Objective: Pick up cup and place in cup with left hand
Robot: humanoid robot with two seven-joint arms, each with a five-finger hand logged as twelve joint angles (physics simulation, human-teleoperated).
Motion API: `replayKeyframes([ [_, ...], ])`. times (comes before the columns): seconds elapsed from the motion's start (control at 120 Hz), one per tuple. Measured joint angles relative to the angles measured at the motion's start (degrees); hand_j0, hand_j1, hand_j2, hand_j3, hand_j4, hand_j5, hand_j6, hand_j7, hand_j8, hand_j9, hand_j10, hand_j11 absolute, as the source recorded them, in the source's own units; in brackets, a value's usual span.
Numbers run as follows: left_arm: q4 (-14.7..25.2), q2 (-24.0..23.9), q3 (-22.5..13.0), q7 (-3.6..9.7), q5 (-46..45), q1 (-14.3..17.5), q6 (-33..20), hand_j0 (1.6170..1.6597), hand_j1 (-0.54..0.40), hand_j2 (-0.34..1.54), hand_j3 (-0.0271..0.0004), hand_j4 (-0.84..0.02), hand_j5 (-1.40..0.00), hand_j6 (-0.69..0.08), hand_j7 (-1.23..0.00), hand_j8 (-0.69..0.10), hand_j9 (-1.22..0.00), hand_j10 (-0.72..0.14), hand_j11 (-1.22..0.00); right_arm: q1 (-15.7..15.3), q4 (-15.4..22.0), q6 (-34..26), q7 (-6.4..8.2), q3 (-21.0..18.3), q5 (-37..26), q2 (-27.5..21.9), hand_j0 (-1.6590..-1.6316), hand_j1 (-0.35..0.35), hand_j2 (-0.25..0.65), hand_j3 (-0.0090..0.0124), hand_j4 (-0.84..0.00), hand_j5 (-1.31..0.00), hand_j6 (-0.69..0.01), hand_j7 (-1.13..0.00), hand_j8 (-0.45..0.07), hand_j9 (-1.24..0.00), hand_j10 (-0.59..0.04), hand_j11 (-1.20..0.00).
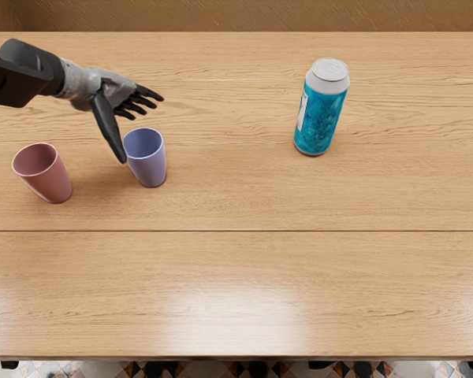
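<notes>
Because my black-and-grey metallic left hand (110, 89) hangs wide-fingered, upper left, a sideways sweep could topple the tapered blue plastic-looking cup (148, 164).

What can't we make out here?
All head view:
- Left arm: upper part cut off by left edge.
- Right arm: out of frame.
- Left hand touching blue cup or not: single angle can't tell.
- Print on can: too small.
- Can's far side: hidden by its front.

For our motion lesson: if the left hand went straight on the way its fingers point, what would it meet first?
Probably the purple cup: the left hand has its thumb at the cup's edge in this view. Depth is unclear; if it clears the cup, the blue can likely comes next.
</notes>
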State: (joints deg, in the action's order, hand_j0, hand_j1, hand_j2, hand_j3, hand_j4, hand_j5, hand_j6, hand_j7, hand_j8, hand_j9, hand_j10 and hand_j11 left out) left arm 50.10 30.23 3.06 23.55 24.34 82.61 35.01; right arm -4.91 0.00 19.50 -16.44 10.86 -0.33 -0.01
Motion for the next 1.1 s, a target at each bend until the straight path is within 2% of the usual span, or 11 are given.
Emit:
replayKeyframes([
  [0.25, 3.0, -0.8, -0.9, -0.16, 8.5, 0.2, 0.0, 1.6581, 0.336, 0.00, 0.0000, -0.014, -0.02, -0.014, -0.01, -0.014, -0.01, -0.013, -0.01, 0.0, 0.0, 0.0, -0.01, 0.0, 0.0, 0.0, -1.6581, -0.348, -0.001, 0.0000, 0.000, 0.00, 0.007, 0.00, 0.006, 0.00, 0.004, 0.00],
  [0.525, 3.8, -1.9, -1.2, -0.49, 14.2, 0.9, -0.1, 1.6581, 0.336, 0.00, 0.0000, -0.014, -0.02, -0.015, -0.02, -0.014, -0.01, -0.013, -0.01, 0.0, 0.0, 0.0, 0.00, 0.0, 0.0, 0.0, -1.6581, -0.348, -0.001, 0.0000, 0.000, 0.00, 0.007, 0.00, 0.006, 0.00, 0.004, 0.00],
  [0.792, 3.7, -4.9, -1.3, -0.64, 18.9, 0.7, -4.7, 1.6581, 0.334, 0.00, 0.0000, -0.015, -0.02, -0.016, -0.02, -0.016, -0.02, -0.015, -0.02, 0.0, 0.0, 0.0, 0.00, 0.0, 0.0, 0.0, -1.6581, -0.348, -0.001, 0.0000, 0.000, 0.00, 0.007, 0.00, 0.006, 0.00, 0.004, 0.00],
  [1.1, 3.2, -7.7, -4.8, -0.52, 23.1, 0.7, -7.6, 1.6581, 0.333, 0.00, 0.0000, -0.016, -0.02, -0.017, -0.02, -0.017, -0.02, -0.016, -0.02, 0.0, 0.0, 0.0, 0.00, 0.0, 0.0, 0.0, -1.6581, -0.348, -0.001, 0.0000, 0.000, 0.00, 0.007, 0.00, 0.006, 0.00, 0.004, 0.00],
])
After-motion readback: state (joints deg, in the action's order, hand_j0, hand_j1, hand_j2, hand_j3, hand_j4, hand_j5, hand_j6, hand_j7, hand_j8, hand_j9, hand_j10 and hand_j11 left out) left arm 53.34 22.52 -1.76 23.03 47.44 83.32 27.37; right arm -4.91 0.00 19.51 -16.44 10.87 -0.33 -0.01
